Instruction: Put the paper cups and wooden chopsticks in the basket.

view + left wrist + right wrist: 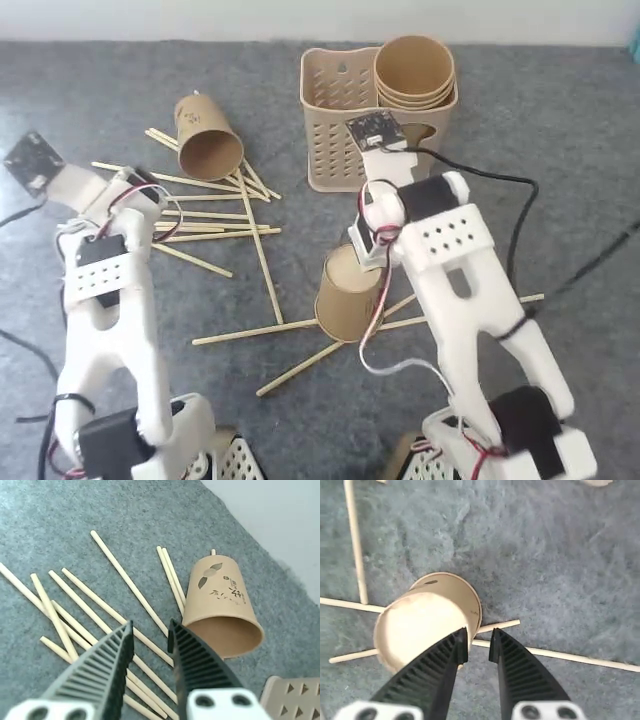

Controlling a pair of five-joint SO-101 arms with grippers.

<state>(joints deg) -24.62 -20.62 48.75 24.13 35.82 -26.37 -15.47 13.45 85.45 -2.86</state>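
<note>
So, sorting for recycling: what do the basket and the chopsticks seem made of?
Basket: seemingly moulded beige plastic, smooth, with regular slots. Chopsticks: pale bare wood or bamboo, matte, no visible coating.

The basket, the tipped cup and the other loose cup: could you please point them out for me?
basket [335, 150], high view, holed front wall.
tipped cup [220, 600], left wrist view, printed side.
other loose cup [342, 300], high view, side wall.
</note>
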